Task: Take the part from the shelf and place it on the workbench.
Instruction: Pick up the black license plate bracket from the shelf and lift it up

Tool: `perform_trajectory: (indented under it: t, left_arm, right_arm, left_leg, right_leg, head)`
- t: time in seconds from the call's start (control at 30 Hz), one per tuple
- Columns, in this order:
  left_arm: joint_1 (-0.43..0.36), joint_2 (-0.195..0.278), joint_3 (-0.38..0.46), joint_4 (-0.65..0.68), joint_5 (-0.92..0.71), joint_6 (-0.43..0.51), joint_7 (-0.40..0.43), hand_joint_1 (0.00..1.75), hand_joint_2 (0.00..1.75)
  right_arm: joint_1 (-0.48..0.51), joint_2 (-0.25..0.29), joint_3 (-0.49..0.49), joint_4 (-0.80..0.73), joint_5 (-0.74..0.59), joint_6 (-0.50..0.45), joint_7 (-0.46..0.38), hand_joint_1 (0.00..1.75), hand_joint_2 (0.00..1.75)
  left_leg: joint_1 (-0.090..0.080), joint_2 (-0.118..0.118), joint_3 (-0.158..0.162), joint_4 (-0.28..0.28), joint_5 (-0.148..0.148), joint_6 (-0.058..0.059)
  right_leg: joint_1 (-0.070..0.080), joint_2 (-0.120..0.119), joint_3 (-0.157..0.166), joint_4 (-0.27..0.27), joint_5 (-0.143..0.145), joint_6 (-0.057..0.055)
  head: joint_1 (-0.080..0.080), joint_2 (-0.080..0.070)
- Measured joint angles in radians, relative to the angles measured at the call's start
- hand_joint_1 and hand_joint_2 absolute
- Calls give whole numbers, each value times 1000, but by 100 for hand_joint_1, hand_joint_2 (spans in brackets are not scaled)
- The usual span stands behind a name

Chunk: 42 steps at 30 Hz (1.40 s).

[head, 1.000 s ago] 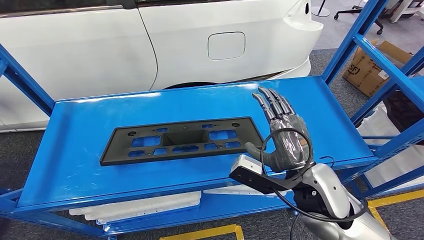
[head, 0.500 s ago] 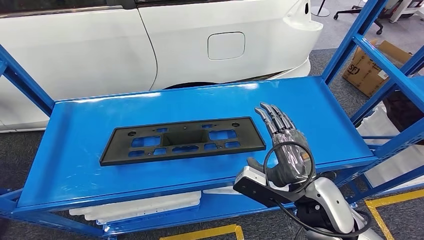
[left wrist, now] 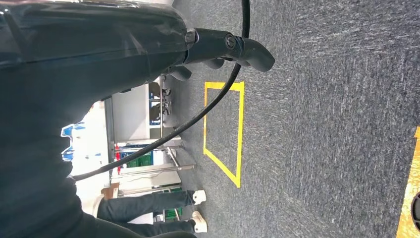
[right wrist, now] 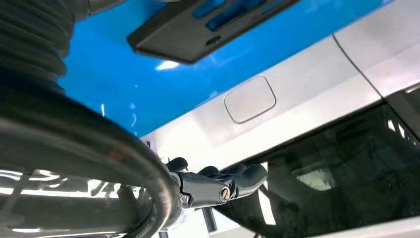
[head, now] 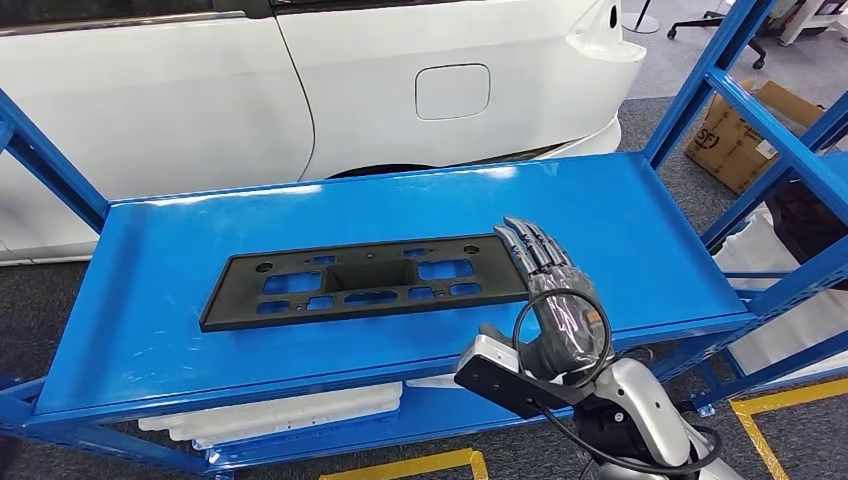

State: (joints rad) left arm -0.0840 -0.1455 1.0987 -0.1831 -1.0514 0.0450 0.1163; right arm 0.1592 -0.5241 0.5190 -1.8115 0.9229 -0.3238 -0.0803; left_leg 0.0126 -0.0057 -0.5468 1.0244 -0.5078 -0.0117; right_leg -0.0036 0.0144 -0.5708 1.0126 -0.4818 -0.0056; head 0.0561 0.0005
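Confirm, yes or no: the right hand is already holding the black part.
No: in the head view the right hand is open with fingers extended beside the black part, which lies flat on the blue shelf.

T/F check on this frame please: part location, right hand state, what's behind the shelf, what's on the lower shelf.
1. The black part lies flat on the top blue shelf. True.
2. The right hand grips the part. False: it holds nothing, its fingers straight and close together near the part's right end; actual contact cannot be told.
3. A white car stands behind the shelf. True.
4. The lower shelf holds red boxes. False: pale flat parts lie there.
5. A cardboard box sits on the floor beyond the shelf's right side. True.
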Motion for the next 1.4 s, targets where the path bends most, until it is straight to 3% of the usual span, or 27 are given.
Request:
perform_trajectory:
  t: [0.9,1.1,1.27,1.4]
  left_arm:
    - [-1,0,8,0,-12,-3,-4,0,175]
    - [-2,0,8,0,-23,-6,-5,0,175]
    - [-8,0,7,0,-40,-15,-12,0,175]
    - [-9,0,7,0,-47,-24,-19,0,175]
  right_arm:
    - [-73,105,90,165,4,-4,-16,0,175]
    - [-106,106,108,184,137,-17,5,0,175]
    - [-217,90,160,289,362,-1,75,0,175]
    - [-307,89,213,408,407,23,80,0,175]
  left_leg:
    - [0,0,0,0,0,0]
    - [0,0,0,0,0,0]
    - [0,1,1,0,0,0]
    - [0,1,1,0,0,0]
  right_leg:
    - [0,0,0,0,0,0]
    - [0,0,0,0,0,0]
    - [0,0,1,0,0,0]
    - [0,0,0,0,1,0]
  head:
    - [0,0]
    - [0,0]
    - [0,0]
    - [0,0]
